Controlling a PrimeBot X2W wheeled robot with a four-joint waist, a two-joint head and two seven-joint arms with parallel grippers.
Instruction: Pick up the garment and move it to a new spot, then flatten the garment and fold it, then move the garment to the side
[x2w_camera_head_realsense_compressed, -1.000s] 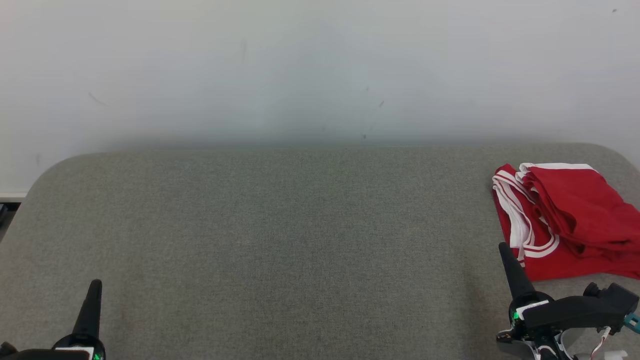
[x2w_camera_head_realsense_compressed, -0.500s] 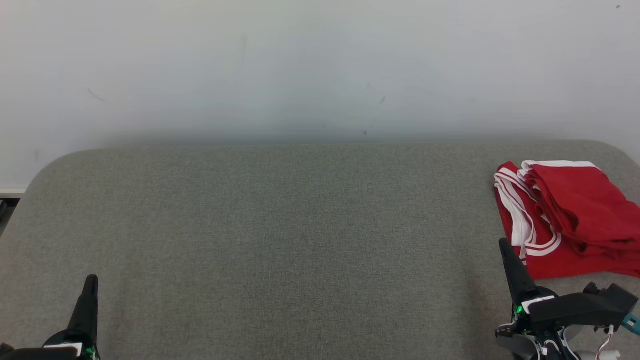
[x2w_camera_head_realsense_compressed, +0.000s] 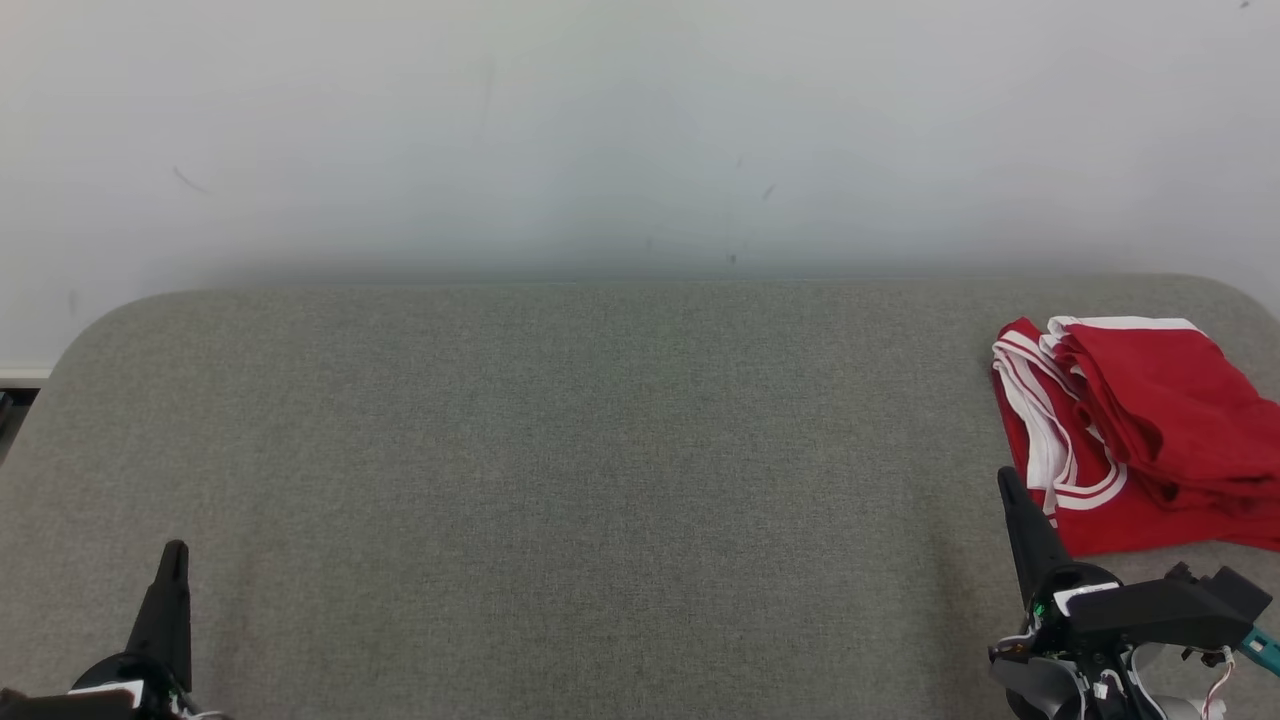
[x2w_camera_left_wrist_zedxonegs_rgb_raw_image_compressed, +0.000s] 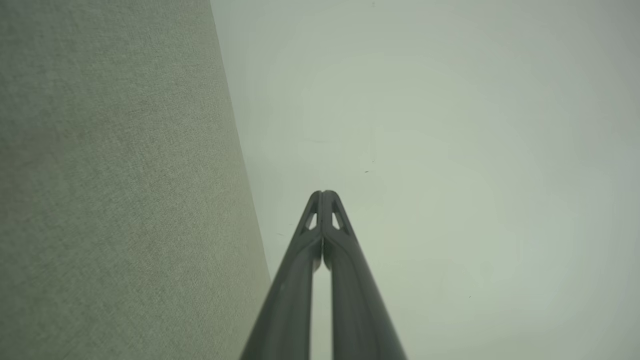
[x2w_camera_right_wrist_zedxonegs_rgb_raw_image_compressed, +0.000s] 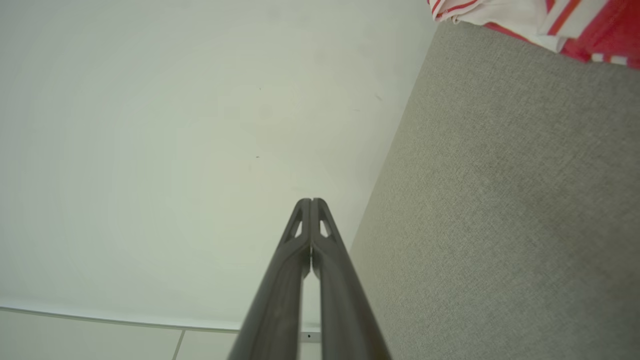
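On the right end of a grey fabric-covered table (x2w_camera_head_realsense_compressed: 600, 450), we see the garment (x2w_camera_head_realsense_compressed: 1150, 430): a red top with white trim bands, folded into a loose, slightly rumpled stack. It lies close to the table's far right corner, and its right part runs past the edge of the head view. A plain pale wall (x2w_camera_head_realsense_compressed: 600, 130) stands behind the table.

At the lower right of the head view we find the right gripper (x2w_camera_head_realsense_compressed: 1008, 480), its dark tip narrowed to a single point that aims up and slightly left. In this view the tip appears just beside the garment's near left corner. At the lower left, well apart from the garment, the left gripper (x2w_camera_head_realsense_compressed: 175, 550) points up over the grey table surface.

From the left wrist view we see that gripper's two fingers (x2w_camera_left_wrist_zedxonegs_rgb_raw_image_compressed: 295, 280) meeting at the tips, fully closed and gripping nothing, with table fabric to one side and wall ahead. From the right wrist view we see the same: both fingers (x2w_camera_right_wrist_zedxonegs_rgb_raw_image_compressed: 280, 290) pressed together and empty, with a strip of the red and white garment in the top right corner, apart from the fingertips.
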